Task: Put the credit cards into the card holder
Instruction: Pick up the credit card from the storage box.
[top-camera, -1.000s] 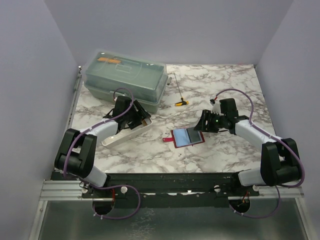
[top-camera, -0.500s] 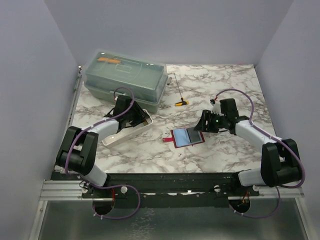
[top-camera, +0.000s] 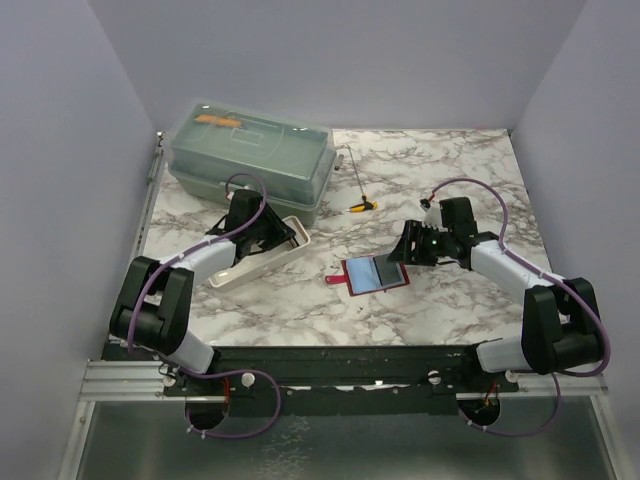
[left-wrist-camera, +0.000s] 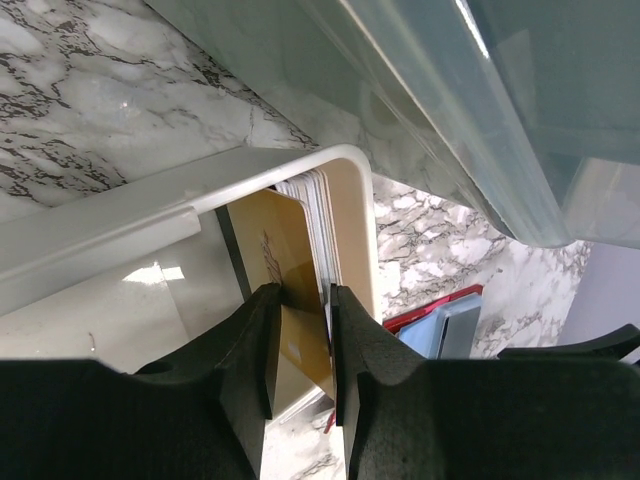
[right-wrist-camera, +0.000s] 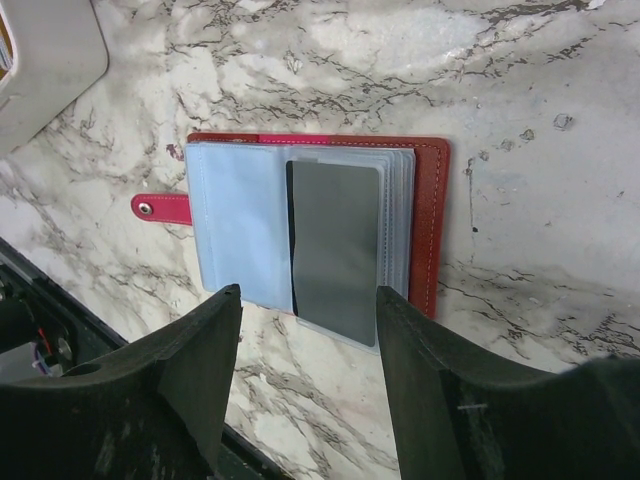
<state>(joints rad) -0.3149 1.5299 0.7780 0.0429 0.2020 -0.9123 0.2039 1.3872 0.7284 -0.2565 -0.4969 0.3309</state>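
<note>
One card in, more to file
A dark grey card sits sleeved in the open red card holder; left tool part open at a tan card (white plastic tray, left of holder); right tool spread.

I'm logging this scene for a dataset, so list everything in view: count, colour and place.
card holder: one, red, lying open near the middle of the table
dark card: one, dark grey, on the card holder's clear sleeves
tray: one, white, beside the box
tan card: one, tan, standing in the tray
card stack: count unclear, white edges, in the tray behind the tan card
box: one, translucent grey-green, lidded, far left
tool: one, yellow handle, thin metal shaft, right of the box
table: one, white-grey marble
left gripper: one, black, part open at the tan card
right gripper: one, black, open above the card holder
</note>
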